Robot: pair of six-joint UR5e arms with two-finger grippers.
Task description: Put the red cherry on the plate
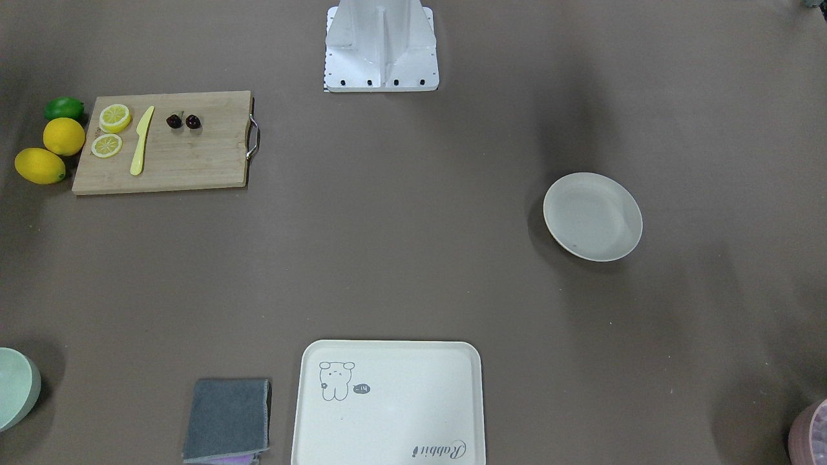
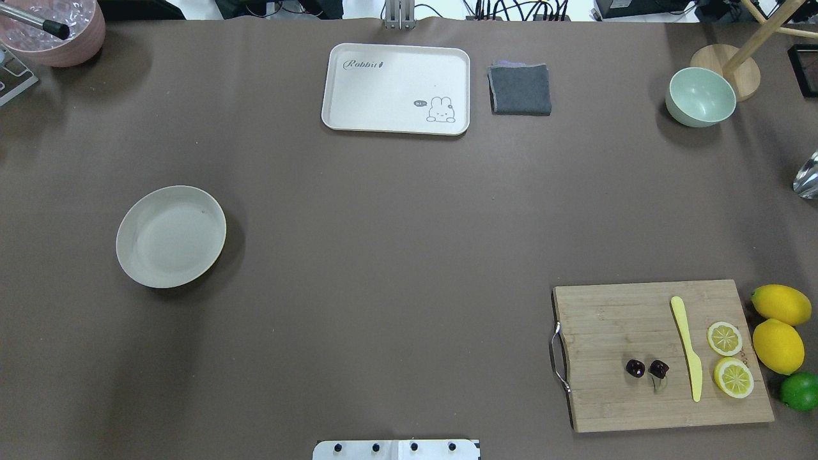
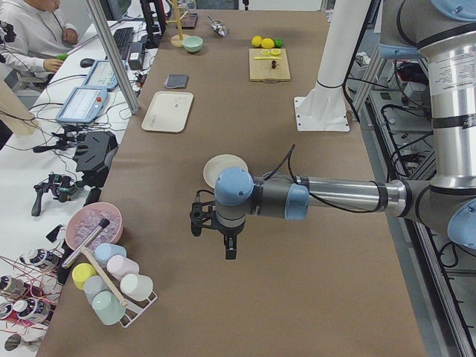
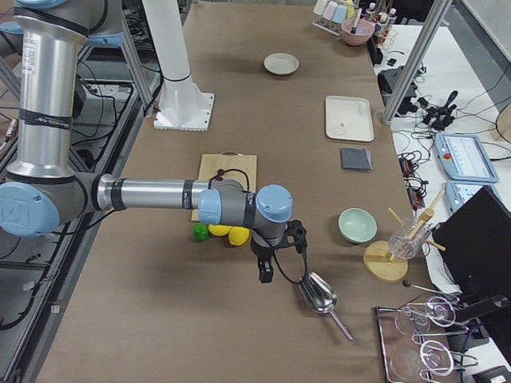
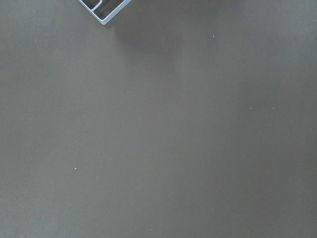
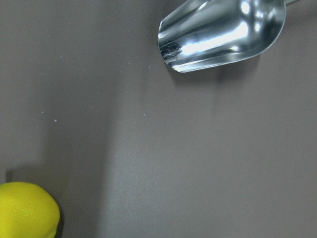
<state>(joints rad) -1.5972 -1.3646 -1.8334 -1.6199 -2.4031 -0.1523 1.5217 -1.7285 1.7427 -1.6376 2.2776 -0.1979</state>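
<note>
The red cherry (image 2: 647, 368) is a pair of tiny dark maroon fruits lying on a wooden cutting board (image 2: 613, 396), also in the front-facing view (image 1: 183, 121). The plate (image 2: 170, 236) is round, off-white and has nothing on it; it sits far across the table on my left side (image 1: 592, 216). Only the side views show my grippers. The left gripper (image 3: 214, 239) hangs over bare table near the plate (image 3: 223, 165). The right gripper (image 4: 281, 259) hangs past the lemons, beside a metal scoop (image 4: 319, 294). Whether either is open or shut I cannot tell.
On the board lie a yellow knife (image 2: 687, 348) and two lemon slices (image 2: 724, 338). Two lemons (image 2: 778, 345) and a lime (image 2: 800, 391) sit beside it. A cream tray (image 2: 396, 88), grey cloth (image 2: 520, 89), green bowl (image 2: 700, 97) and pink bowl (image 2: 57, 32) line the far edge.
</note>
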